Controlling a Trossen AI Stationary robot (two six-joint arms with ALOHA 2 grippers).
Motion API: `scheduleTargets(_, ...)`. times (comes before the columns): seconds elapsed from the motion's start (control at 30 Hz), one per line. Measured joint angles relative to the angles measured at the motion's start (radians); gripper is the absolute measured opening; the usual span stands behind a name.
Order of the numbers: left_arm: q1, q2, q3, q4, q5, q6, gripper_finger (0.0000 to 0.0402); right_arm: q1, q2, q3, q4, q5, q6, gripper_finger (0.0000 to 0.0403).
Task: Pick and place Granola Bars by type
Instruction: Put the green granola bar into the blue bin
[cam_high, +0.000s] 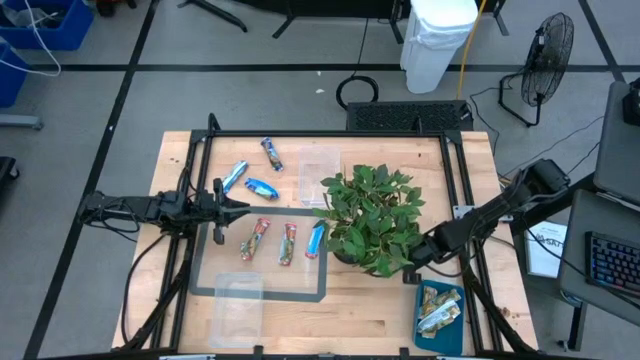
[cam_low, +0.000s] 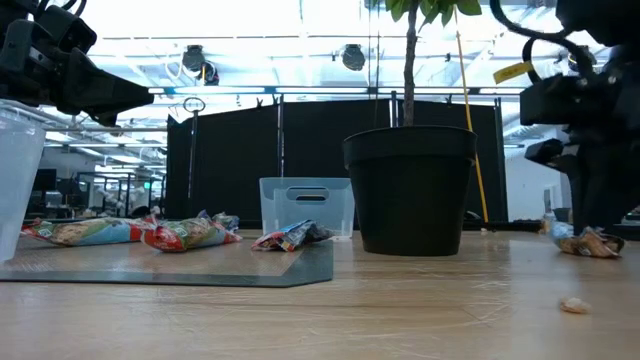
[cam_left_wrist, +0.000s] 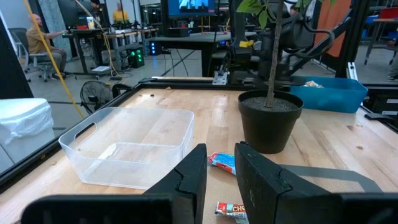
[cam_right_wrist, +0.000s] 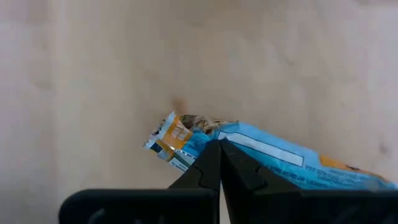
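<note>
A blue granola bar (cam_right_wrist: 292, 158) with a torn end lies on bare wood right at the shut fingertips of my right gripper (cam_right_wrist: 219, 148). That gripper (cam_high: 410, 272) slants down between the potted plant and the teal tray (cam_high: 456, 296), which holds more bars (cam_high: 436, 312). Three bars (cam_high: 288, 243) lie side by side on the framed mat. Three blue bars (cam_high: 262, 188) lie on the wood beyond it. My left gripper (cam_left_wrist: 221, 158) hovers level at the table's left, open, nothing between its fingers. My right gripper's shut fingertips (cam_right_wrist: 211, 155) stand at the blue bar's long edge (cam_right_wrist: 239, 134), not far from its torn end (cam_right_wrist: 171, 134), coming from above at a slant. The fingers themselves cover that spot, so I cannot tell whether they touch the wrapper.
The potted plant (cam_high: 375, 215) spreads over the table's middle, hard against my right arm. One clear tub (cam_high: 320, 165) stands at the far side and another (cam_high: 238, 300) at the near left. A black frame runs round the table's edge.
</note>
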Motion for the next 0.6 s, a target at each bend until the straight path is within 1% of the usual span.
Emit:
scheduleTargets(0.1, 0.0, 0.0, 0.0, 0.0, 0.0, 0.0, 0.0088, -0.007, -0.02, 0.0, -0.05, 0.032, 0.018, 0.0)
scheduleTargets(0.23, 0.0, 0.0, 0.0, 0.0, 0.0, 0.0, 0.0088, -0.01, -0.055, 0.0, -0.031, 0.066, -0.008, 0.0)
scheduleTargets(0.3, 0.0, 0.0, 0.0, 0.0, 0.0, 0.0, 0.0088, -0.01, -0.087, 0.0, -0.024, 0.09, -0.033, 0.0)
scheduleTargets(0.43, 0.0, 0.0, 0.0, 0.0, 0.0, 0.0, 0.0088, -0.023, -0.184, 0.0, -0.068, 0.163, -0.052, 0.0)
scheduleTargets(0.53, 0.0, 0.0, 0.0, 0.0, 0.0, 0.0, 0.0088, -0.043, -0.257, 0.0, -0.144, 0.221, -0.003, 0.0)
scheduleTargets(0.6, 0.0, 0.0, 0.0, 0.0, 0.0, 0.0, 0.0088, -0.062, -0.296, 0.0, -0.202, 0.239, 0.042, 0.0)
